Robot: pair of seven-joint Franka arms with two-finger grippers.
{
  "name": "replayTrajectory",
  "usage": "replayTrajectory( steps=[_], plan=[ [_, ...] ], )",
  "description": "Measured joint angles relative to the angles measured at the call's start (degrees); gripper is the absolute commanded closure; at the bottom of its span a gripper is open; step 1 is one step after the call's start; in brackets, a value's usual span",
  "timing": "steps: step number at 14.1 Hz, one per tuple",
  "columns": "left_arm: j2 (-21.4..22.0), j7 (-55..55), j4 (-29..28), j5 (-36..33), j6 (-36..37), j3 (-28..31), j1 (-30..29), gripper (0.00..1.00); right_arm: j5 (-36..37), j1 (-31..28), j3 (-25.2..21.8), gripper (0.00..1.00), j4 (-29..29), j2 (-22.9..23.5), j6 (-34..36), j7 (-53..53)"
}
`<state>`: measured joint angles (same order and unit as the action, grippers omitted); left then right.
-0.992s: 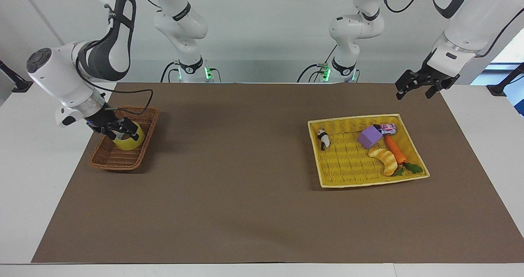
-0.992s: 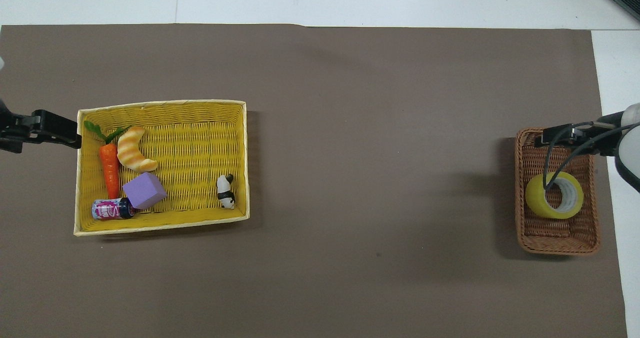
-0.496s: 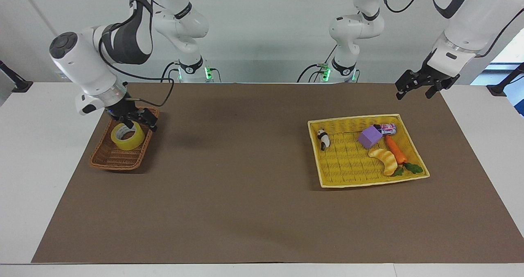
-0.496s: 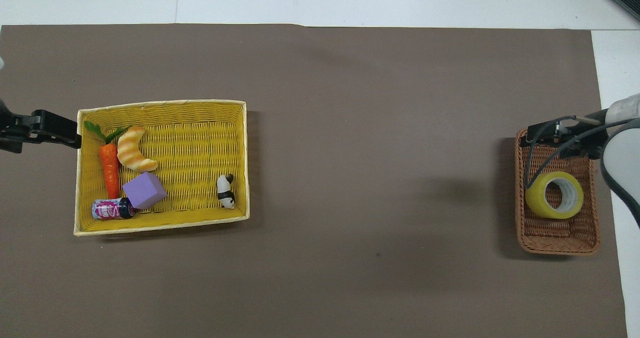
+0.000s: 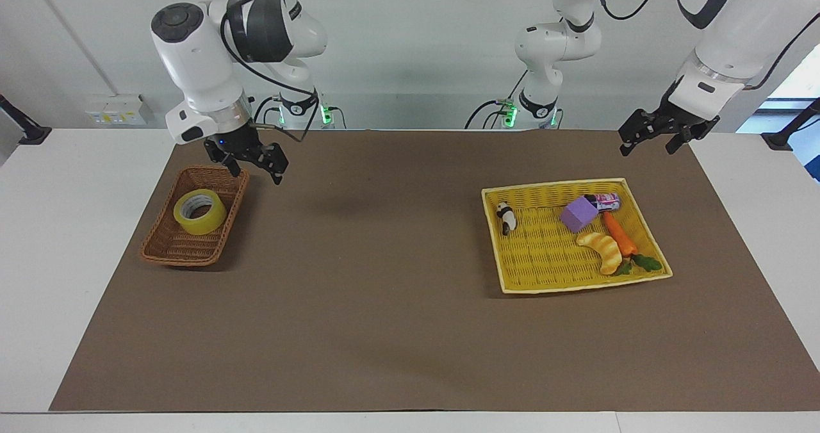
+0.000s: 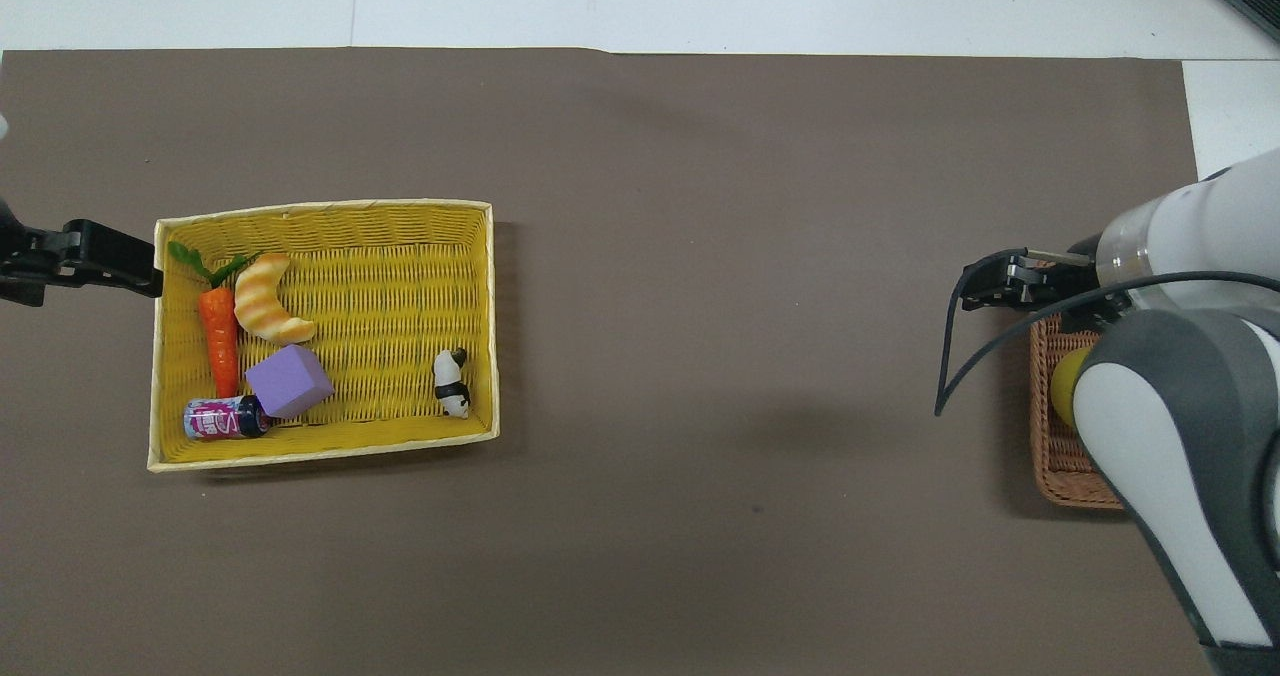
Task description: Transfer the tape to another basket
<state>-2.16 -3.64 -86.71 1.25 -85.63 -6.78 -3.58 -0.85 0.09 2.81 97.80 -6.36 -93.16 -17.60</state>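
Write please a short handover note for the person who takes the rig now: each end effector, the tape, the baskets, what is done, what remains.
Right end effector: open, empty, raised over the brown basket's edge nearest the robots.
Left end effector: open, empty, waiting above the mat near the yellow tray.
Tape: lies in the brown basket, not held.
Done: tape is in the brown basket.
Left: nothing on the tape; park the arms.

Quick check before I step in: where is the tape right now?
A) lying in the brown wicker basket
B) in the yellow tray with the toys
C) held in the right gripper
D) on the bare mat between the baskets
A: the tape lies in the brown wicker basket, while the right gripper hangs open and empty above that basket's rim.
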Motion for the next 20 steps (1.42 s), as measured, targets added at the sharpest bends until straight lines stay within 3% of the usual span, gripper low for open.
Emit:
replayTrajectory(
  steps=[3, 5, 20],
  plan=[
    [0.0, 0.0, 0.0, 0.0, 0.0, 0.0, 0.0, 0.0, 0.0, -2.32, -0.11, 0.0, -8.2, -0.27, 8.12, 2.15],
    [0.0, 0.0, 0.0, 0.0, 0.0, 0.0, 0.0, 0.0, 0.0, -3.53, -0.13, 0.0, -10.63, -0.37, 10.46, 4.05],
    [0.0, 0.0, 0.0, 0.0, 0.0, 0.0, 0.0, 0.0, -0.01, -5.02, -0.07, 0.0, -7.34, -2.05, 12.22, 9.18]
  ],
)
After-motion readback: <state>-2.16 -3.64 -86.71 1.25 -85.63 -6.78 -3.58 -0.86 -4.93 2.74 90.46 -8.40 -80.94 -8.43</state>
